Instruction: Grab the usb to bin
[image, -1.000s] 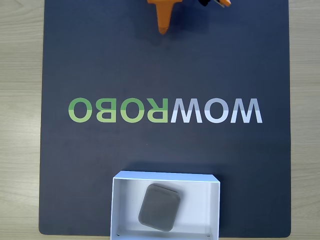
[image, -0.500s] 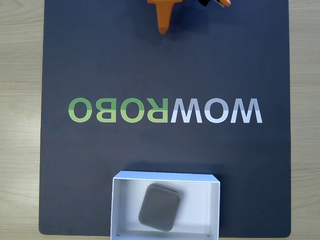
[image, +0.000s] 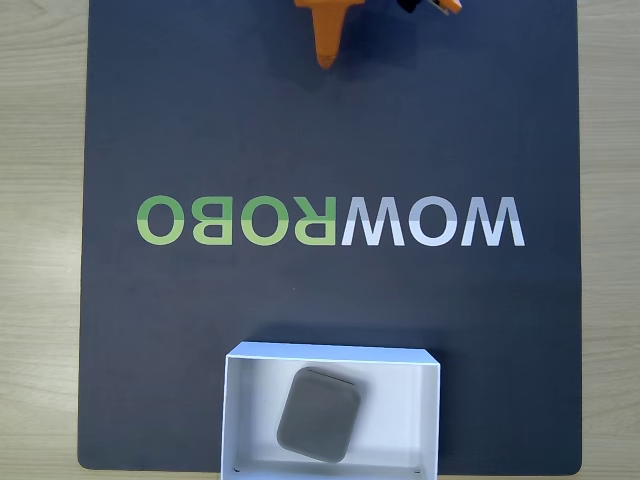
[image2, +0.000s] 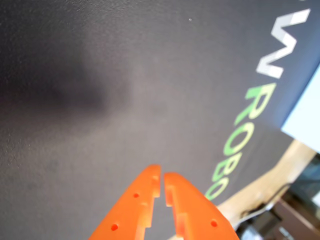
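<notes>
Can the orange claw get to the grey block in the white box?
Probably yes. The grey block lies uncovered in the open white box, and the dark mat between it and the closed gripper is bare.

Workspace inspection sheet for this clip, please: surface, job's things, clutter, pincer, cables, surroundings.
Surface: dark mat with upside-down WOWROBO lettering, lying on a light wooden table.
Job's things: grey usb lies tilted inside the white bin at the fixed view's bottom edge.
Clutter: nothing seen.
Pincer: orange pincer shut, empty, above bare mat; its tip sits at the fixed view's top edge, far from the bin.
Cables: dark cables, blurred, beyond the mat's edge in the wrist view.
Surroundings: blurred; cannot tell.
</notes>
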